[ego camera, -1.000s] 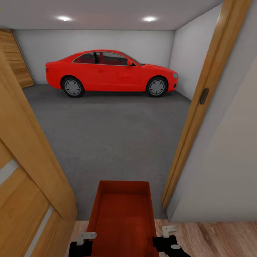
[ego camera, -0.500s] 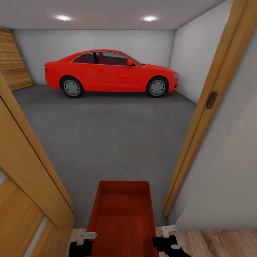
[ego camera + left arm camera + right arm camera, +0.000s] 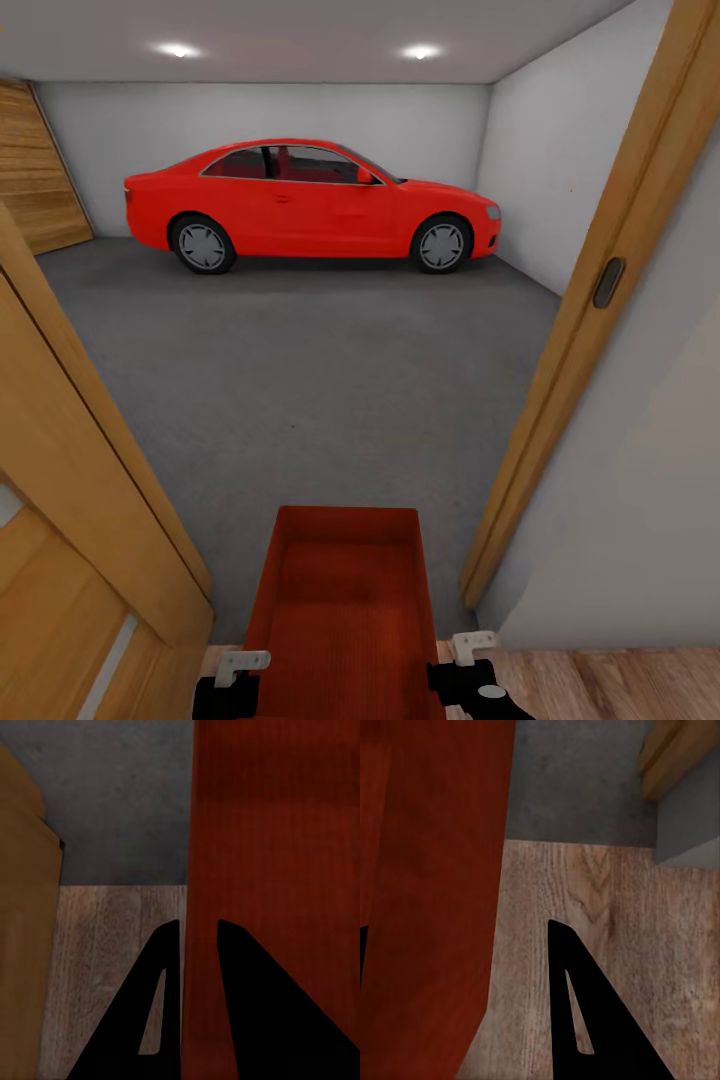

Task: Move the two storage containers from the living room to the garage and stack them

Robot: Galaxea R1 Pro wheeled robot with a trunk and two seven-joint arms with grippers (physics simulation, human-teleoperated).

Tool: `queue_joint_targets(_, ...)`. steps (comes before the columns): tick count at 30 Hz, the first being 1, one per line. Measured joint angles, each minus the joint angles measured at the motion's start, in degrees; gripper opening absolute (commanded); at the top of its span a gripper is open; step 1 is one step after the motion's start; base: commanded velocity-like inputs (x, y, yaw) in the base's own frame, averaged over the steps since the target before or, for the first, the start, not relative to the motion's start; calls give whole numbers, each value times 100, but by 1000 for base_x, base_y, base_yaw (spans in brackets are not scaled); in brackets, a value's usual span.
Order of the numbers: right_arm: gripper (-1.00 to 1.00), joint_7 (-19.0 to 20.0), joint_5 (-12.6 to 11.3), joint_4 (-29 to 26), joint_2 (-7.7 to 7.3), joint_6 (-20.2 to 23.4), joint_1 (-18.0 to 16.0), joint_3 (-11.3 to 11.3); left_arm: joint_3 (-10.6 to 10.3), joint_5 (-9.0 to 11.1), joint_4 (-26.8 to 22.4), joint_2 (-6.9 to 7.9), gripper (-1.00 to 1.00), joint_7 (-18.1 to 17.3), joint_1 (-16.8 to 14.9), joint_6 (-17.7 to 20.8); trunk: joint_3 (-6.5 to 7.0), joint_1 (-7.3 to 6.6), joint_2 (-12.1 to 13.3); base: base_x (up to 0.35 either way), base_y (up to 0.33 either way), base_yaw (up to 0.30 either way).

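Orange-red plastic sits pinched between both arms: the left gripper (image 3: 199, 937) has its two dark fingers closed across one long wall of the tub (image 3: 345, 610), one finger inside and one outside, and the right gripper (image 3: 470, 665) meets the opposite wall, though whether its fingers are pressed together I cannot tell, since one of them is hidden at the picture's edge in the right wrist view. The tub is carried level and lengthwise out in front of the robot, its far end already over the grey concrete floor (image 3: 300, 370) while the grippers hang above the wood planks (image 3: 585, 915) at the threshold. The step in hand looks like driving through the doorway into the garage. To do it well, keep the tub centred between the wooden door (image 3: 70, 480) on the left and the door frame (image 3: 590, 290) on the right, hold both arms steady so the grip does not twist, and stop well short of the red car (image 3: 310, 205).
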Motion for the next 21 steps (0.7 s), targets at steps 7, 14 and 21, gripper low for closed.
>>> queue_joint_targets(7, -100, -1, 0, 0, 1, 0, 0, -1, 0, -2, -1, 0, -100, 1, 0, 0, 0, -1, 0, 47, 38, 0)
queue_joint_targets(14, -100, -1, 1, 0, 1, 0, 0, -1, 0, -1, -1, 0, -100, 1, 0, 0, 0, 0, 0, 91, 58, 0)
queue_joint_targets(21, -100, -2, 1, 0, 2, 0, 0, -1, 1, -1, 0, 0, -100, 0, 0, 0, 0, 0, 0, 10, 6, 0)
